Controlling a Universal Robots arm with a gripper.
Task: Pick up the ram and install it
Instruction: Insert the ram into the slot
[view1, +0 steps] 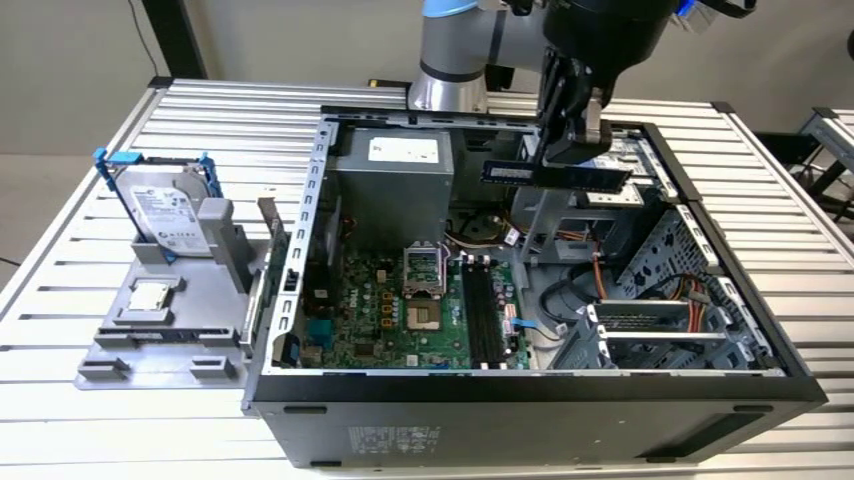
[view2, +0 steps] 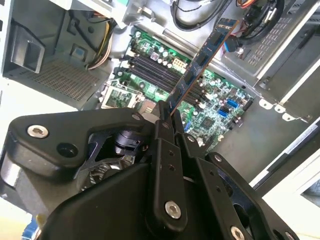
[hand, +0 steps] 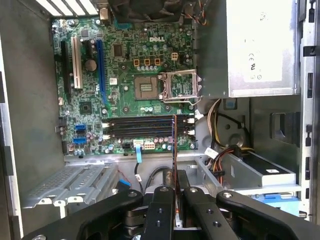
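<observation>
My gripper (view1: 577, 150) is shut on the ram (view1: 554, 175), a thin blue stick with dark chips. It holds the stick level above the open computer case, over the back right of the inside in the exterior view. The black memory slots (view1: 483, 310) lie lower down on the green board (view1: 360, 320), apart from the stick. In the second wrist view the ram (view2: 202, 57) slants out from between the black fingers (view2: 162, 125) over the slots (view2: 155, 70). In the first wrist view the ram (hand: 175, 145) shows edge-on, crossing the slots (hand: 145, 127) above the gripper (hand: 175, 187).
The case (view1: 534, 385) stands open on a slatted metal table (view1: 787, 200). Inside are a grey power supply (view1: 394, 180), the bare processor socket (view1: 420, 275), cables and drive cages (view1: 667, 330). A silver hard drive in a blue frame (view1: 167, 205) stands on a grey fixture (view1: 160, 320) at the exterior view's left.
</observation>
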